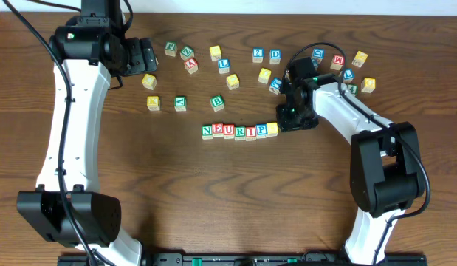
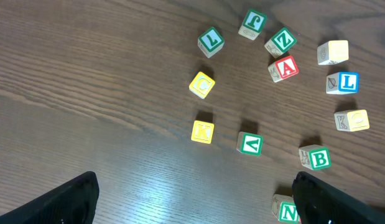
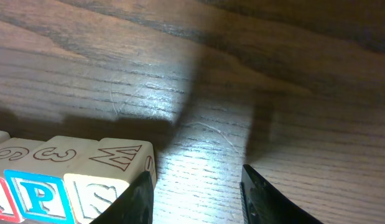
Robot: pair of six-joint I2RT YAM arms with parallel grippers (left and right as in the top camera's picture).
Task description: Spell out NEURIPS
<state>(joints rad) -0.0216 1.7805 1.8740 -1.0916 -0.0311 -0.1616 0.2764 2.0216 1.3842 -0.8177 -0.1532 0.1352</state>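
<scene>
On the worktop (image 1: pixel 213 192), the NEURIPS row (image 1: pixel 239 131) looks complete. The right gripper (image 3: pixel 198 199) is open beside the S (image 3: pixel 96 193), and the left gripper (image 2: pixel 195 205) is open and empty.

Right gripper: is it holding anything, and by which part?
Nothing. The right gripper is open with bare table between its jaws; the yellow S cube sits just outside one finger. Left gripper is open and empty too.
</scene>
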